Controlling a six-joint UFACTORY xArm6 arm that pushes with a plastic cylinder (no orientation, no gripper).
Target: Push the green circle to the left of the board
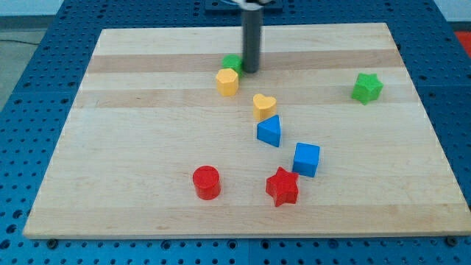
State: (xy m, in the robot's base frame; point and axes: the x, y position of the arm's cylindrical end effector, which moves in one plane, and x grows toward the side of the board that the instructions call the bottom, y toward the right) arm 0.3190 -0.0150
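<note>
While my tip (251,71) rests on the table (132,147) near the view's top, just right of centre, it stands right beside the green circle (232,62), at that block's right edge; whether the 2 actually touch I cannot tell. With no fingers on this arm (only the straight dark rod), there is no open or closed state to tell. The green circle sits in the upper middle of the table, partly hidden behind the yellow block (227,82), a many-sided piece that lies just below it and seems to touch it.

Lower and to the view's right lies the yellow heart (264,106), and just beneath it the blue triangle (269,131), the 2 very close together. Further down and to the right is the blue cube (306,159), with the red star (282,186) just below and left of it. The red cylinder (207,182) stands well to the left of the star, near the view's bottom. Far off at the view's right, well apart from everything else, sits the green star (366,87)
</note>
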